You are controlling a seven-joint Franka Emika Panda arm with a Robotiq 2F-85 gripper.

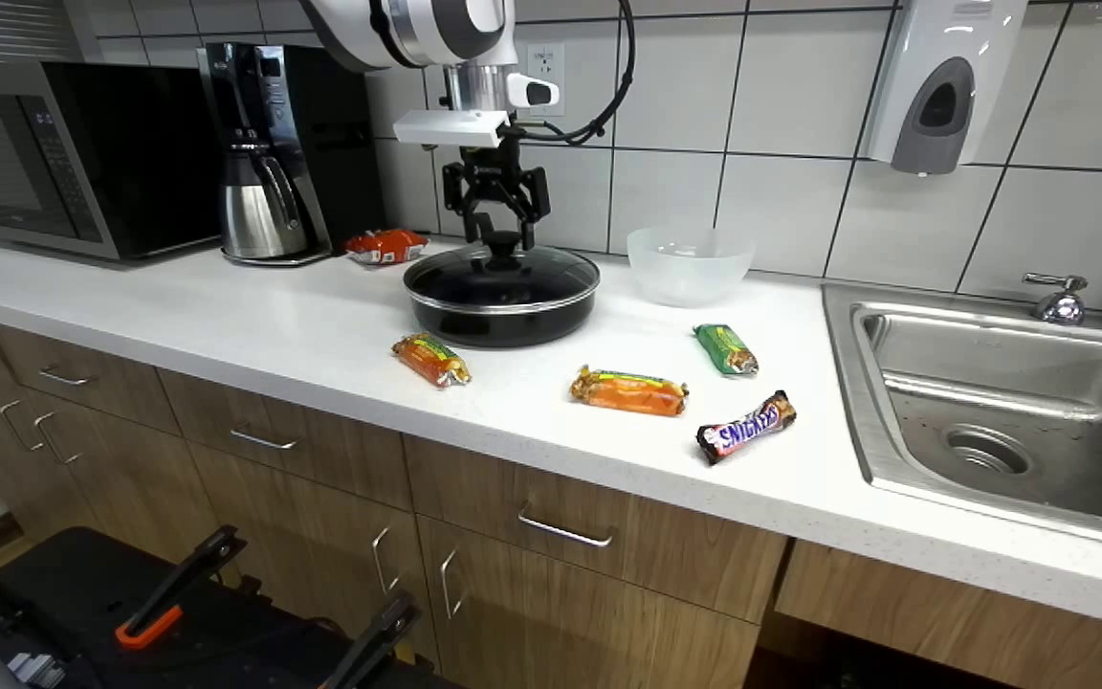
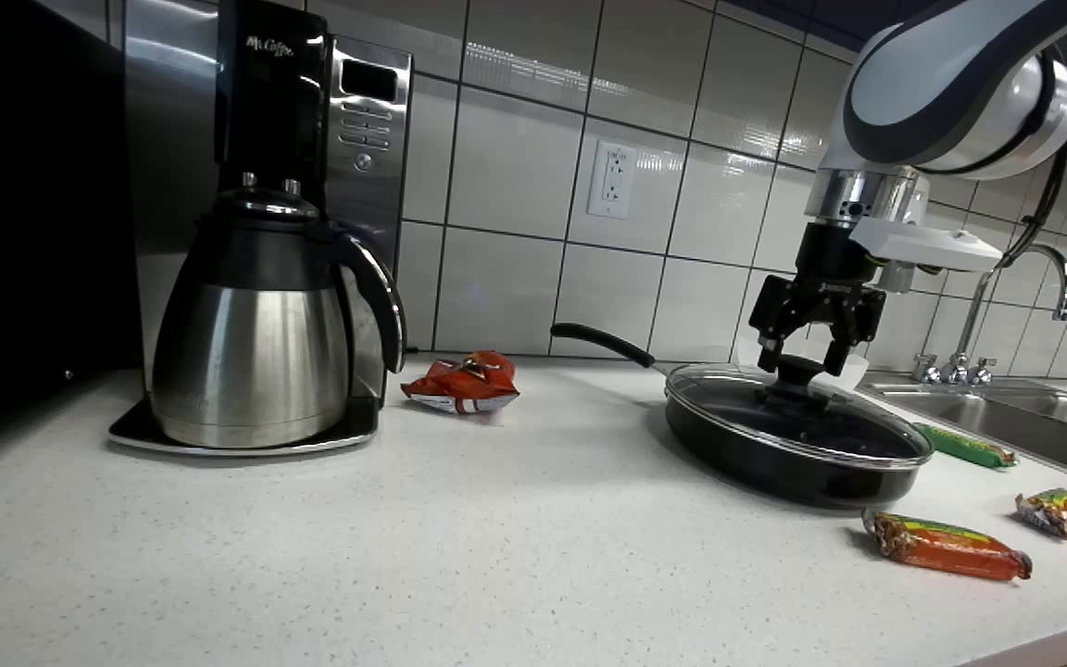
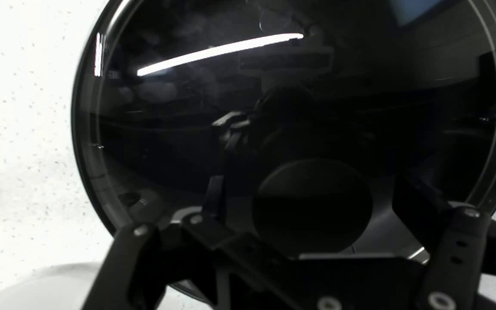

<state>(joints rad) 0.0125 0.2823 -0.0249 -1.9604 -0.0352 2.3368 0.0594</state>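
The pan (image 1: pixel 513 330) sits flat on the white surface (image 1: pixel 274 297), near the tiled wall (image 1: pixel 781 211), with a glass lid (image 1: pixel 551 277) over it. That lid is round, with no long axis of its own, and its knob (image 1: pixel 501 241) points straight up. The pan's long axis follows the handle (image 2: pixel 603 340): in an exterior view it reaches leftward and back toward the wall, rising slightly, on the side where the coffee maker (image 1: pixel 321 153) stands. The claw (image 2: pixel 801 362) points down right over the knob, released, its fingers (image 3: pixel 416 206) spread wide to either side; the wrist view shows gaps both ways.

An orange packet (image 1: pixel 431 361) lies slantwise just beside the pan. Farther off are a second orange packet (image 1: pixel 629 391), a green packet (image 1: pixel 727 349) and a Snickers (image 1: pixel 747 427). A cloudy bowl (image 1: pixel 690 268) stands by the wall, a red bag (image 2: pixel 467 380) near the coffee maker.
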